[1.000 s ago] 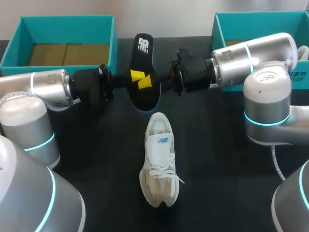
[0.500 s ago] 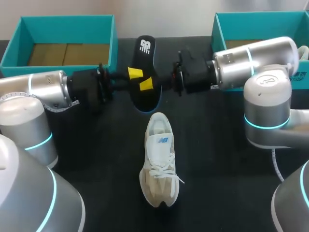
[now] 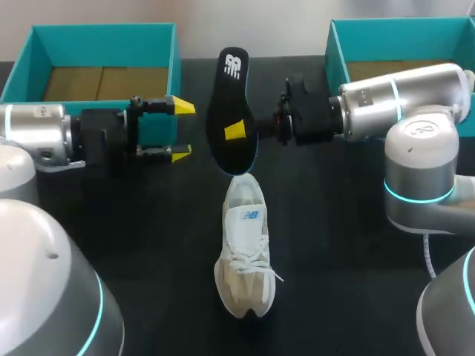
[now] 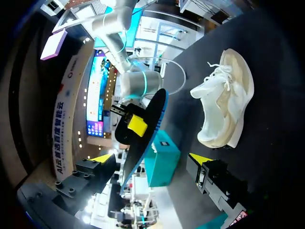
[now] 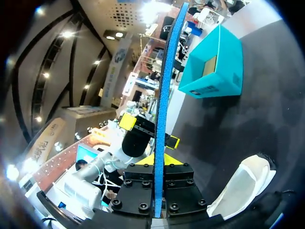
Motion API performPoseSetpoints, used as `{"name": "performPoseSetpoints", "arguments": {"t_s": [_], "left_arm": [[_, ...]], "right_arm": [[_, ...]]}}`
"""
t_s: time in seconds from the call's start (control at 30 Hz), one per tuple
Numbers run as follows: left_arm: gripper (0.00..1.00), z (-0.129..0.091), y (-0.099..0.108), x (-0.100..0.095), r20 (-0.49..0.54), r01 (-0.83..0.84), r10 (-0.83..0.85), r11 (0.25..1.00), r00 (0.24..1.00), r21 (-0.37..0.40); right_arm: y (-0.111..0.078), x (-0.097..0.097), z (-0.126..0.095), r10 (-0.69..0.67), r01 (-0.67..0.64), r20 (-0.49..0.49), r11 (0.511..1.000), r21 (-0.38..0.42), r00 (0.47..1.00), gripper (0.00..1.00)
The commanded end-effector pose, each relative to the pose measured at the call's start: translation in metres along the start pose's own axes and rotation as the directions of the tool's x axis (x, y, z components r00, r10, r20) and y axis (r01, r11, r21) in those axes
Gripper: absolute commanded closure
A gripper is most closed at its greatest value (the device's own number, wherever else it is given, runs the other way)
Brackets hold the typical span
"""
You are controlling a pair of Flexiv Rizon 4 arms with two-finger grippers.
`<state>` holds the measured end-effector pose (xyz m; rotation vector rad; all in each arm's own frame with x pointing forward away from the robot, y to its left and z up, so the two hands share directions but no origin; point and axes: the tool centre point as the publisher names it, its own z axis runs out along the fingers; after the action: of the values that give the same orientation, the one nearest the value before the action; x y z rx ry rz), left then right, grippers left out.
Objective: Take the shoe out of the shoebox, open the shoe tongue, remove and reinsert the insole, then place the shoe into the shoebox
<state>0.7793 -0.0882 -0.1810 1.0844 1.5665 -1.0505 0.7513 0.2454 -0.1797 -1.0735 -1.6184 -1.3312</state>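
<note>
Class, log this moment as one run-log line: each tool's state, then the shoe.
left tool: open, empty | right tool: shut on black blue-backed foam insole | cream lace-up sneaker: upright on black table, insole out

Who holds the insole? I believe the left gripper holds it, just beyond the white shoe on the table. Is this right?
Not quite. The right gripper holds the insole, not the left; the head view shows the left gripper open and apart from it. The rest is right.
</note>
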Motion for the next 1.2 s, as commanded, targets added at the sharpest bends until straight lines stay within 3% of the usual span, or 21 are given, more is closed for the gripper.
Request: {"name": "performPoseSetpoints", "arguments": {"t_s": [0.03,0.53,0.73,0.9,1.03,1.2], "left_arm": [[0.00,-0.010,-0.010,-0.006,-0.131,0.023,-0.026,1.000,0.991,-0.020],[0.00,-0.010,-0.010,-0.006,-0.131,0.023,-0.026,1.000,0.991,-0.020],[0.00,0.003,-0.026,0.013,-0.378,0.196,-0.248,0.966,0.892,-0.171],[0.00,-0.011,-0.037,0.028,-0.439,0.232,-0.335,0.934,0.834,-0.273],[0.00,-0.020,-0.046,0.038,-0.503,0.224,-0.441,0.873,0.743,-0.434],[0.00,-0.020,-0.046,0.038,-0.503,0.224,-0.441,0.873,0.743,-0.434]], "right_arm": [[0.000,-0.002,0.001,0.000,0.000,-0.003,1.000,0.000,1.000,1.00],[0.000,-0.002,0.001,0.000,0.000,-0.003,1.000,0.000,1.000,1.00],[0.005,-0.015,-0.010,-0.130,0.141,0.113,0.986,-0.089,0.985,1.00],[0.007,-0.016,-0.013,-0.238,0.255,0.151,0.961,-0.107,0.959,1.00],[0.007,-0.016,-0.007,-0.310,0.327,0.152,0.940,-0.100,0.938,1.00],[0.007,-0.016,-0.007,-0.310,0.327,0.152,0.940,-0.100,0.938,1.00]]}}
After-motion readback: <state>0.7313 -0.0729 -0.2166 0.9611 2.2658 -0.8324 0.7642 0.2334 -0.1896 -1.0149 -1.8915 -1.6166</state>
